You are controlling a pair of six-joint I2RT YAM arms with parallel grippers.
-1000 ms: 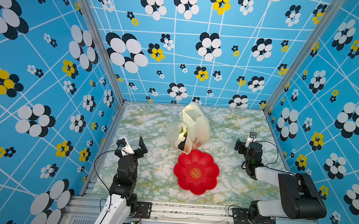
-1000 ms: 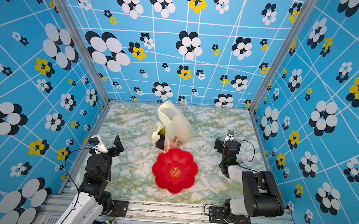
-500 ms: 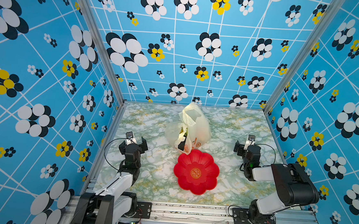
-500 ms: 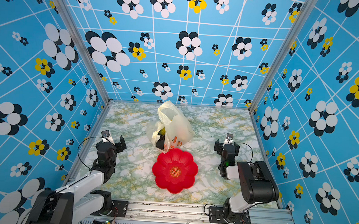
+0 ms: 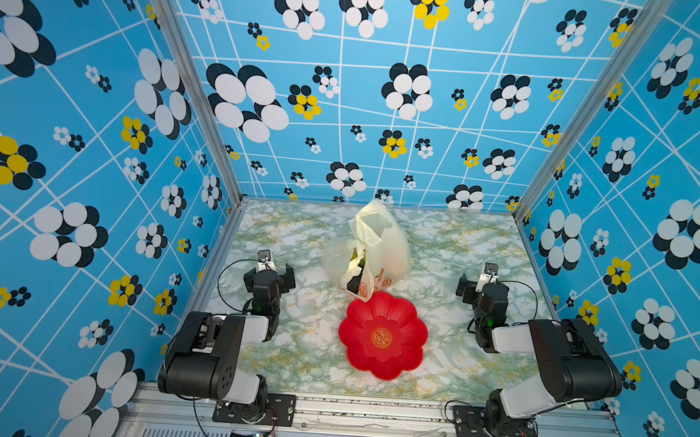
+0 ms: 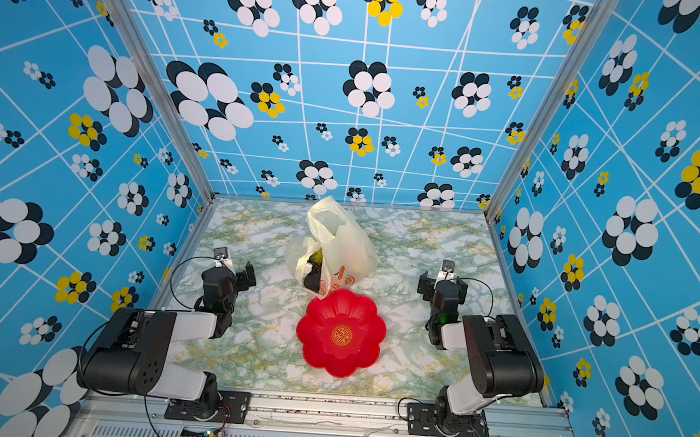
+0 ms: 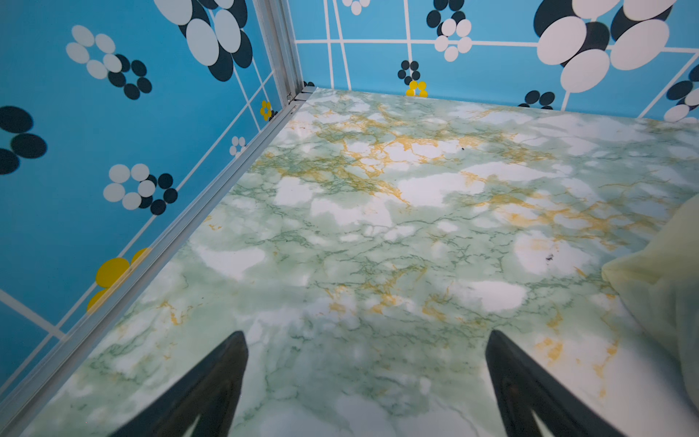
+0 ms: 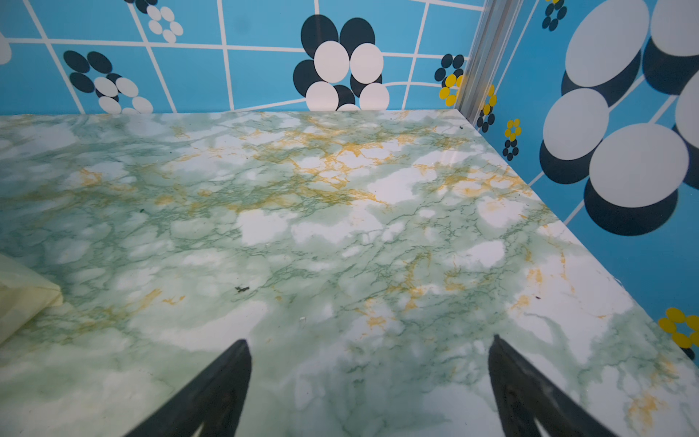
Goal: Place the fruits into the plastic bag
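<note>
The plastic bag [image 5: 384,246] [image 6: 344,244] stands crumpled at the middle of the marble table, just behind the red plate. Through its open side I see fruits inside: a dark one [image 5: 354,284] [image 6: 312,279] low down and a green-yellow one [image 5: 356,256] above it. No fruit lies loose on the table. My left gripper [image 5: 272,272] [image 7: 367,336] is open and empty, left of the bag. My right gripper [image 5: 479,286] [image 8: 370,340] is open and empty on the bag's right. Only an edge of the bag [image 7: 658,287] [image 8: 22,295] shows in the wrist views.
A red flower-shaped plate [image 5: 398,360] [image 6: 356,359] with nothing on it lies in front of the bag, touching its base. Blue patterned walls close three sides. Both arms are folded low near the front rail [image 5: 370,410].
The left arm has folded down and back toward the front rail; the right one has barely moved. Both grippers stayed open. The bag and plate have not moved.
</note>
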